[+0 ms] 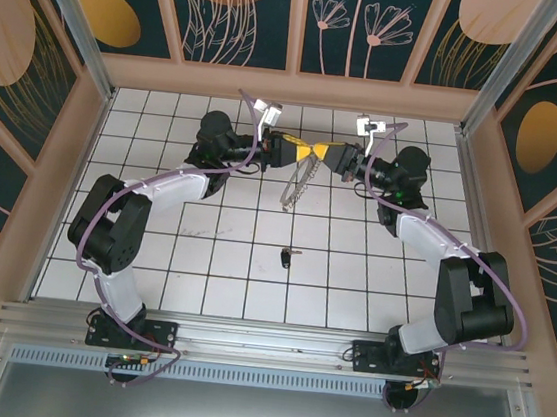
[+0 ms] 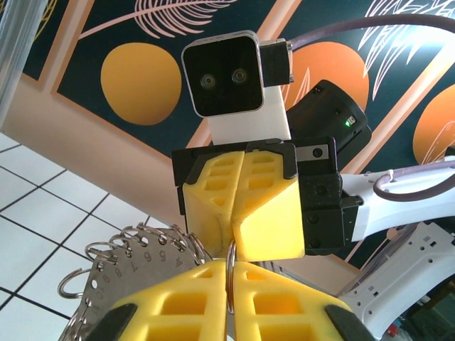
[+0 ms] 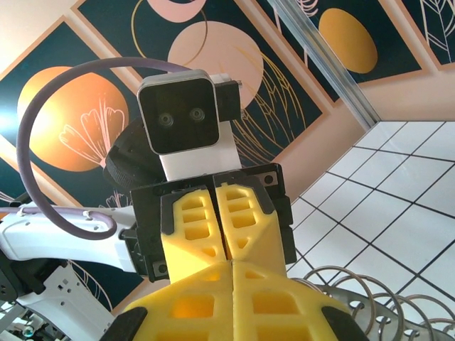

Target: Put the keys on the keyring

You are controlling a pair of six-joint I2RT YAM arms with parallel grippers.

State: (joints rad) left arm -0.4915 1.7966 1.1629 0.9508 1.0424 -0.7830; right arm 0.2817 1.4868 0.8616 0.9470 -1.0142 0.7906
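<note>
Pinching the keyring with the left gripper, key lying on the tiles

In the top view the left gripper (image 1: 310,150) and the right gripper (image 1: 322,151) meet tip to tip above the far middle of the white tiled table (image 1: 202,260). The keyring (image 1: 296,182) hangs down from the place where they meet, as a thin loop that reaches toward the tiles. The key (image 1: 287,259), with a black head and a short silver blade, lies flat on the table nearer to the arm bases, well apart from both grippers and from the loop.

In the left wrist view the yellow fingers (image 2: 163,305) of the left gripper are clamped on the thin wire of the keyring, which runs up between them to the tips of the right gripper. The right fingers (image 2: 213,192) are pressed together with nothing between them. Just beside them, on the left, a numbered metal plate (image 2: 117,277) and many small rings (image 2: 71,284) hang on the loop.

In the right wrist view both pairs of fingers are together, tips touching, and the small rings show at the lower right
</note>
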